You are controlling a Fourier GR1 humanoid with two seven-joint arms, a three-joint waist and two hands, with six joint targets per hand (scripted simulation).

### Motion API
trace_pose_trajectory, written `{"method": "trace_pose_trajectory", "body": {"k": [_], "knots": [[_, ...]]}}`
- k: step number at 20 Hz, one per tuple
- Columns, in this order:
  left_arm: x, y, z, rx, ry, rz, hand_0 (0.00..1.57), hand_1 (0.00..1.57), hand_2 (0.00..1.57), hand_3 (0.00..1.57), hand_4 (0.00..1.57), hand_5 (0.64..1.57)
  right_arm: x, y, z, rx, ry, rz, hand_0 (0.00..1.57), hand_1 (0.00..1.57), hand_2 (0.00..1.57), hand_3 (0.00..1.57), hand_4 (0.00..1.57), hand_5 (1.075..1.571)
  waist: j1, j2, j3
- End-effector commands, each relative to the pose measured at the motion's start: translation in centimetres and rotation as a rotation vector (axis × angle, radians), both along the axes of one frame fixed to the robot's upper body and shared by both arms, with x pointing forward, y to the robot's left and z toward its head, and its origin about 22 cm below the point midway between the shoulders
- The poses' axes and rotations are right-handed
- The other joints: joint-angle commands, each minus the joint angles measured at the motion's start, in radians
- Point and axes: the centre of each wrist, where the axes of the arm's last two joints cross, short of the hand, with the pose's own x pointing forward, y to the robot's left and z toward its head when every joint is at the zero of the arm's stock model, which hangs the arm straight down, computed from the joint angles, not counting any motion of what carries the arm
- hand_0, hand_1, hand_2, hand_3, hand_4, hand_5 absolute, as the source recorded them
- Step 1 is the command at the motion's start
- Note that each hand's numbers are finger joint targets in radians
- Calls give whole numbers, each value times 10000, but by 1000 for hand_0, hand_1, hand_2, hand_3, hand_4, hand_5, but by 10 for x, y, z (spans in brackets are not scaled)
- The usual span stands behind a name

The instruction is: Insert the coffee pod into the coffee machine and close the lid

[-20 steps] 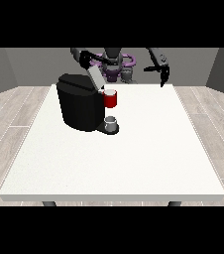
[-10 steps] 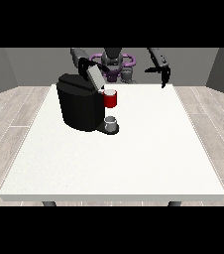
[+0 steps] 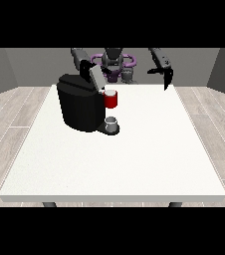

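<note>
We see the hand at the view's right (image 3: pixel 167 75) hanging released, fingers straight, above the desk (image 3: pixel 134 159) edge; the other hand (image 3: pixel 88 66) touches the coffee machine (image 3: pixel 82 103) lid (image 3: pixel 96 76), fingers unclear.

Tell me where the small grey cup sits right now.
The small grey cup stands at the black coffee machine's base, at the front view's centre, directly beneath the red holder.

hand at the view's left (image 3: pixel 87 65) partly behind raised lid (image 3: pixel 96 77), fingers unreadable
</note>
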Motion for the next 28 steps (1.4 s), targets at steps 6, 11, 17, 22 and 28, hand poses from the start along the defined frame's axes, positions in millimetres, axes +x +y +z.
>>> {"method": "trace_pose_trajectory", "body": {"k": [6, 11, 17, 22, 28], "knots": [[4, -3, -2, 211, 37, -42, 0, 0, 0, 0, 377, 1571, 15, 10, 10, -334, 138, 306, 0, 0, 0, 0, 396, 1571, 333, 432, 94], [2, 17, -1, -53, 205, -409, 0, 0, 0, 0, 375, 1571, 18, 40, 16, -822, 121, 435, 0, 0, 0, 0, 421, 1571, 644, 245, 93], [3, 16, -22, -300, 197, 173, 0, 0, 0, 0, 355, 1571, 23, 84, 50, -1434, -176, 882, 0, 0, 0, 0, 363, 1571, 353, 494, 86], [11, 11, -9, -194, 46, -498, 0, 0, 0, 0, 347, 1571, 38, 80, 69, -1994, -763, 504, 0, 0, 0, 0, 444, 1571, 909, 556, 92], [27, 4, -10, -417, 313, -217, 0, 0, 0, 0, 341, 1571, 27, 114, 84, -1608, -1108, 1695, 0, 0, 0, 0, 393, 1571, 615, 352, 90]]}}
